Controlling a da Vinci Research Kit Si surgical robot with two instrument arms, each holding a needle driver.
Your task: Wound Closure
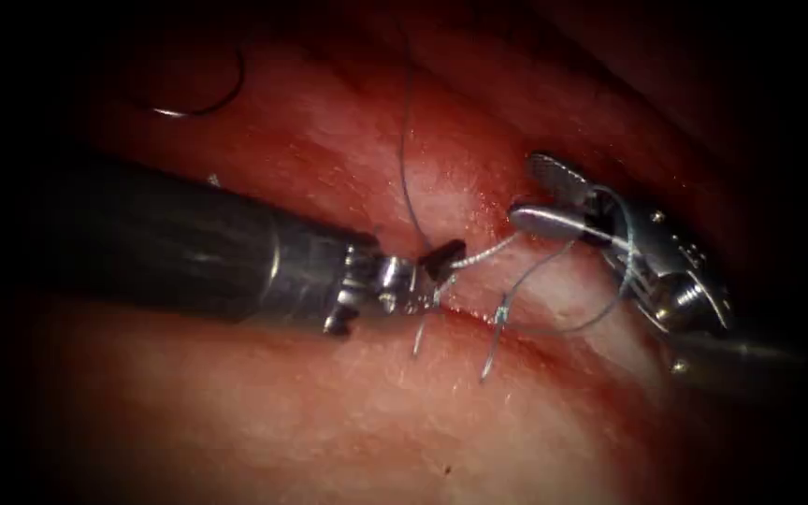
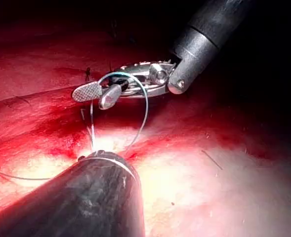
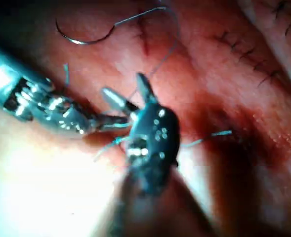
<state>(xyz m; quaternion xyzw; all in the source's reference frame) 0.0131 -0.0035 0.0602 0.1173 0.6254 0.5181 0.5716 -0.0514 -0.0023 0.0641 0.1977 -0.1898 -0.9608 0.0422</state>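
Observation:
My left tool (image 1: pixel 446 254) reaches in from the left, its jaws shut on the thread (image 1: pixel 490 249) right at the cut (image 1: pixel 535 337). Just right of it my right tool (image 1: pixel 527 192) has its jaws open and holds nothing; a loop of thread (image 1: pixel 554 327) runs around its jaws and wrist. The left wrist view has the same loop (image 2: pixel 144 106) around the open right tool (image 2: pixel 90 98). The curved needle (image 1: pixel 200 108) lies free on the tissue, far up and left of the cut, held by neither tool. In the right wrist view the right tool (image 3: pixel 123 85) meets the left tool (image 3: pixel 110 122), with the needle (image 3: pixel 83 39) beyond.
A long strand of thread (image 1: pixel 404 140) runs up from the cut over the tissue (image 1: pixel 329 411). Two short thread ends (image 1: pixel 488 360) hang below the cut. Red fluid lies along the wound edges. Earlier stitches (image 3: pixel 249 54) show in the right wrist view.

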